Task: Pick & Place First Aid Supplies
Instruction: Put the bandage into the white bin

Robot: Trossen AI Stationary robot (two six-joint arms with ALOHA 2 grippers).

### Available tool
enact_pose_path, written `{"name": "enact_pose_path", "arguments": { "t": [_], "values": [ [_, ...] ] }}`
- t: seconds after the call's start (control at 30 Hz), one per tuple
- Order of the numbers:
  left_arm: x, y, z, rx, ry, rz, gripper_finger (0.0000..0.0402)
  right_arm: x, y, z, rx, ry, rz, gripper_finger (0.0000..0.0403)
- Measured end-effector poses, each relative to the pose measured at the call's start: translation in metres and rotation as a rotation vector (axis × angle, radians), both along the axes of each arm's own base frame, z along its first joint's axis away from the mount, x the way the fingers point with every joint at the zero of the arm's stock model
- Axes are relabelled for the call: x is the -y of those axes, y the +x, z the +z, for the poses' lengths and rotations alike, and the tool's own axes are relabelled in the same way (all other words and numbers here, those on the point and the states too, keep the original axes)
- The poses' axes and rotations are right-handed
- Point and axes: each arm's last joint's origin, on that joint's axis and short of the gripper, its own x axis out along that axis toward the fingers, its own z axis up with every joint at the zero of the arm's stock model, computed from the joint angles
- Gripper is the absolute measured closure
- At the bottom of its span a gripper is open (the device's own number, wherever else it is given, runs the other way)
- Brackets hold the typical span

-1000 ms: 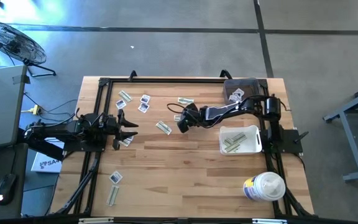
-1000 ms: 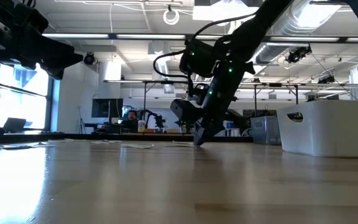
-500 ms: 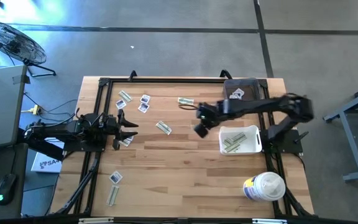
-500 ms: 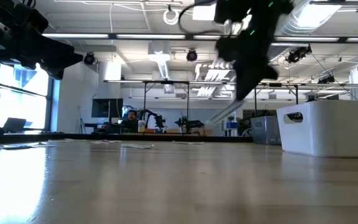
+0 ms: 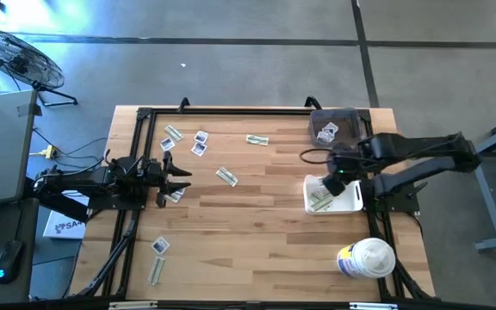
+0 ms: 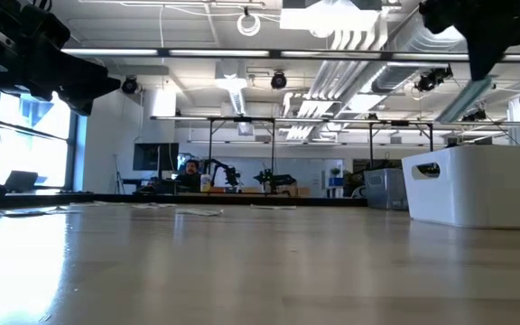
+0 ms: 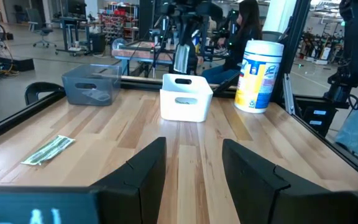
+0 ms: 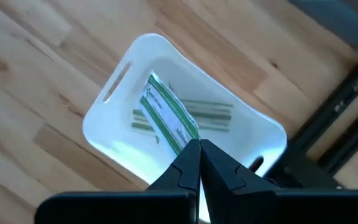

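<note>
My right gripper [image 5: 334, 181] hangs over the white bin [image 5: 351, 205], shut on a green-and-white strip wrapper [image 8: 165, 113]. In the low view the wrapper [image 6: 464, 97] slants down below the fingers, above the bin [image 6: 477, 185]. More strips lie flat in the bin [image 8: 213, 112]. Loose strips and square sachets lie flat on the table [image 5: 226, 176] [image 5: 257, 139] [image 5: 199, 142] [image 5: 172, 135] [image 5: 159, 246]. My left gripper [image 5: 177, 179] waits open at the table's left side, a packet [image 5: 176, 195] just beside it. My right gripper pinches the strip wrapper by one end [image 8: 188, 138] between its two fingers, coming from above. The wrapper is lifted clear and hangs slanting below the fingers, over the white bin's inside.
A grey bin [image 5: 334, 125] with a sachet inside stands at the far right corner, behind the white bin. A large white round tub [image 5: 367, 258] stands at the near right. Black frame rails [image 5: 136, 215] run along the table's edges. Bare wood lies in the middle [image 5: 248, 232].
My right gripper has risen from the table's middle with a strip wrapper in its fingers and swung toward the right edge, ending above the white bin. The strip has gone from the tabletop and now hangs in the air. The left arm has kept still.
</note>
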Motion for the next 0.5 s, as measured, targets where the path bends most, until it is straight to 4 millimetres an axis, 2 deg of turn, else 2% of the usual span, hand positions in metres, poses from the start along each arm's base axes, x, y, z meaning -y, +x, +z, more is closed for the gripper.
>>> {"name": "enact_pose_path", "arguments": {
  "t": [0.13,0.2,0.4,0.5],
  "values": [
    [0.000,0.000,0.000,0.000,0.000,0.000,0.0246,-0.005,0.001,-0.002,-0.006,-0.017,-0.059,0.0402],
    [0.000,0.000,0.000,0.000,0.000,0.000,0.0246,-0.007,0.003,-0.011,-0.022,-0.009,-0.083,0.0402],
    [0.000,0.000,0.000,0.000,0.000,0.000,0.0246,-0.010,0.003,-0.061,-0.152,0.065,-0.130,0.0401],
    [0.000,0.000,0.000,0.000,0.000,0.000,0.0246,-0.010,0.001,-0.086,-0.163,0.080,-0.142,0.0402]
  ]
}}
